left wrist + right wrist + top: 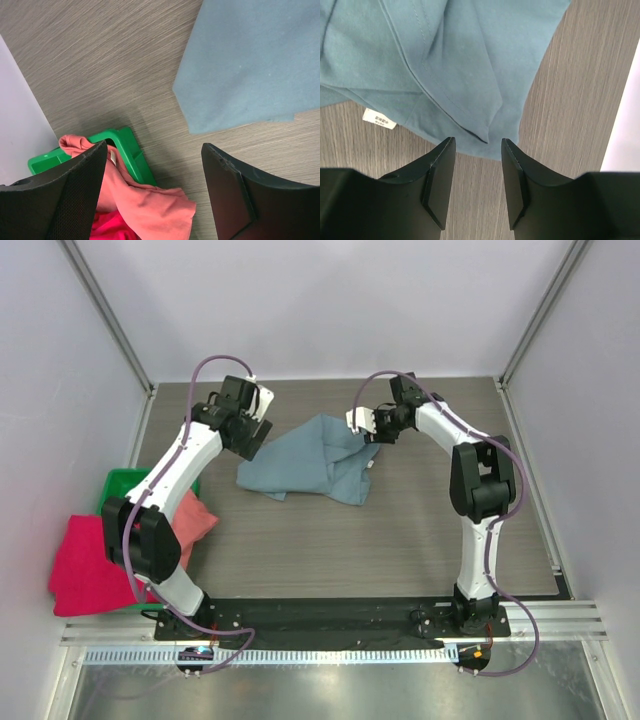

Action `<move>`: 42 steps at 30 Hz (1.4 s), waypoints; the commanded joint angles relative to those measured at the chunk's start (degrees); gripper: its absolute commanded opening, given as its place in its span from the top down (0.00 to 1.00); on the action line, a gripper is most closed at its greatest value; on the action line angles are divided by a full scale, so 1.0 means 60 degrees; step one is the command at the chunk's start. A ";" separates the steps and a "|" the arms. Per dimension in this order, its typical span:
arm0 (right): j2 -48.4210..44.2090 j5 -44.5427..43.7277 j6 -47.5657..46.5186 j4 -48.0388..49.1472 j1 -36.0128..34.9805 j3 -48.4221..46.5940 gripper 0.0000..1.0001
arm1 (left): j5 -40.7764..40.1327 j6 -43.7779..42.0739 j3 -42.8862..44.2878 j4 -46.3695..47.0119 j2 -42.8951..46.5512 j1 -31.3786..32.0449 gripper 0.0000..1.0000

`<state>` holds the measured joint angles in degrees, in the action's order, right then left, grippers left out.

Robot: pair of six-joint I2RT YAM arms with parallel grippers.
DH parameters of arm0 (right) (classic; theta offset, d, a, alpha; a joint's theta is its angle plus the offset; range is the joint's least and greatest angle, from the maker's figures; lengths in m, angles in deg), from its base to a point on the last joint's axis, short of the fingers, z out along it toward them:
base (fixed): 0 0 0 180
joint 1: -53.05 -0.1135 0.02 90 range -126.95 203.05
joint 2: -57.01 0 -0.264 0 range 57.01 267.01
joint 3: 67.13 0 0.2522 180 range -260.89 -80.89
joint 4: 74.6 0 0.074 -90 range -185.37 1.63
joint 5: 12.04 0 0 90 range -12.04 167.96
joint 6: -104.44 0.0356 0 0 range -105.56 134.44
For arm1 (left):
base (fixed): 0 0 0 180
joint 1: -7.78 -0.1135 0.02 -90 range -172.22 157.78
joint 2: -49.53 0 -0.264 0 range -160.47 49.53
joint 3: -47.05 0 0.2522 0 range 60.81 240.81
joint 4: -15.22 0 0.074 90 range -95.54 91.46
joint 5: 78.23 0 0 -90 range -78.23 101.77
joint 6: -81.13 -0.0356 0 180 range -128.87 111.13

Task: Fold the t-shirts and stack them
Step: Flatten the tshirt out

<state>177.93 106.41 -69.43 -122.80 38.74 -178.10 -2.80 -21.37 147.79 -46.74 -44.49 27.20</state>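
A slate-blue t-shirt lies crumpled at the middle back of the table, and shows in the left wrist view and the right wrist view. A salmon-pink t-shirt and a crimson-pink t-shirt hang over the green bin at the left; both show in the left wrist view, salmon and crimson. My left gripper is open and empty, above the table just left of the blue shirt. My right gripper is closing, still empty, at the blue shirt's right edge.
A green plastic bin stands at the table's left edge, its corner seen in the left wrist view. White walls close in the left, back and right sides. Bare wood-grain table lies in front of the blue shirt.
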 commanded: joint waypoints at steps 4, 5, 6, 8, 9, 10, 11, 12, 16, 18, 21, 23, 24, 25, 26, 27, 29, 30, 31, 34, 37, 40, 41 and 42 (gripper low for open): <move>0.0178 0.0005 0.0005 -0.0062 -0.0179 -0.0497 0.55 | -0.0150 -0.0130 0.0211 0.0315 0.0128 -0.0131 0.23; 0.0207 -0.0010 0.0019 -0.0062 -0.0194 -0.0512 0.55 | -0.0150 -0.0130 0.0210 0.0329 0.0113 -0.0131 0.23; 0.0265 -0.0068 0.0019 -0.0062 -0.0179 -0.0541 0.56 | -0.0136 -0.0145 0.0196 0.0344 0.0113 -0.0160 0.23; 0.0339 -0.0141 0.0005 -0.0062 -0.0194 -0.0615 0.57 | -0.0150 -0.0145 0.0210 0.0373 0.0069 -0.0160 0.23; 0.0397 -0.0185 -0.0024 -0.0062 -0.0179 -0.0629 0.57 | -0.0150 -0.0130 0.0225 0.0373 0.0055 -0.0160 0.23; 0.0427 -0.0243 -0.0039 -0.0062 -0.0194 -0.0659 0.57 | -0.0136 -0.0130 0.0254 0.0359 0.0040 -0.0160 0.23; 0.0456 -0.0273 -0.0054 -0.0047 -0.0194 -0.0688 0.57 | -0.0136 -0.0116 0.0254 0.0358 0.0011 -0.0160 0.23; 0.0471 -0.0317 -0.0054 -0.0047 -0.0194 -0.0717 0.57 | -0.0136 -0.0130 0.0269 0.0373 -0.0004 -0.0160 0.23; 0.0602 -0.0361 -0.0040 -0.0032 -0.0194 -0.0820 0.65 | -0.0136 -0.0116 0.0327 0.0373 -0.0063 -0.0175 0.23; 0.0632 -0.0390 0.0150 0.0070 -0.0194 -0.0922 0.74 | -0.0121 -0.0130 0.0357 0.0388 -0.0077 -0.0175 0.23; 0.0457 -0.0405 0.0838 0.0611 -0.0194 -0.1025 0.95 | -0.0121 -0.0130 0.0386 0.0358 -0.0092 -0.0175 0.23; 0.0137 -0.0376 0.1628 0.1310 -0.0194 -0.1010 0.98 | -0.0106 -0.0130 0.0415 0.0373 -0.0092 -0.0175 0.23; 0.0033 -0.0347 0.1950 0.1504 -0.0194 -0.1126 0.98 | -0.0106 -0.0116 0.0459 0.0388 -0.0092 -0.0175 0.23; -0.0070 -0.0332 0.2504 0.1651 -0.0179 -0.1229 0.98 | -0.0121 -0.0101 0.0488 0.0388 -0.0107 -0.0175 0.23; -0.0332 -0.0303 0.2901 0.1899 -0.0194 -0.1361 0.98 | -0.0121 -0.0086 0.0532 0.0402 -0.0107 -0.0190 0.23; -0.0451 -0.0274 0.3326 0.2017 -0.0194 -0.1797 0.99 | -0.0121 -0.0072 0.0663 0.0402 -0.0107 -0.0190 0.23; -0.0700 -0.0215 0.4596 0.2324 -0.0179 -0.2355 0.99 | -0.0150 -0.0057 0.0839 0.0461 -0.0092 -0.0190 0.24; -0.0889 -0.0142 0.4952 0.2413 -0.0194 -0.2996 0.99 | -0.0179 -0.0042 0.0927 0.0490 -0.0092 -0.0190 0.24; -0.0949 -0.0142 0.5318 0.2487 -0.0194 -0.3365 0.98 | -0.0208 -0.0028 0.1146 0.0534 -0.0078 -0.0190 0.24; -0.1023 -0.0171 0.6127 0.2517 -0.0267 -0.4714 0.98 | -0.0136 0.0074 0.1615 0.0593 -0.0077 -0.0204 0.23; -0.1125 -0.0258 0.6289 0.2517 -0.0369 -0.5550 0.98 | 0.0507 0.0177 0.1996 0.0477 -0.0136 -0.0175 0.23; -0.1388 -0.0288 0.6435 0.2531 -0.0530 -0.5961 0.98 | 0.1153 0.0207 0.2027 0.0344 -0.0297 -0.0160 0.25; -0.1505 -0.0332 0.6464 0.2502 -0.0589 -0.5947 0.98 | 0.1183 0.0221 0.2056 0.0315 -0.0370 -0.0102 0.26; -0.1680 -0.0361 0.6537 0.2516 -0.0633 -0.5700 0.98 | 0.1212 0.0251 0.2100 0.0242 -0.0472 -0.0087 0.27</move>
<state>172.49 104.37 -33.50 -111.13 35.77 -211.11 1.03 -20.95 158.63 -44.82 -45.71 26.48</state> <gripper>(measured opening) 0.029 0.743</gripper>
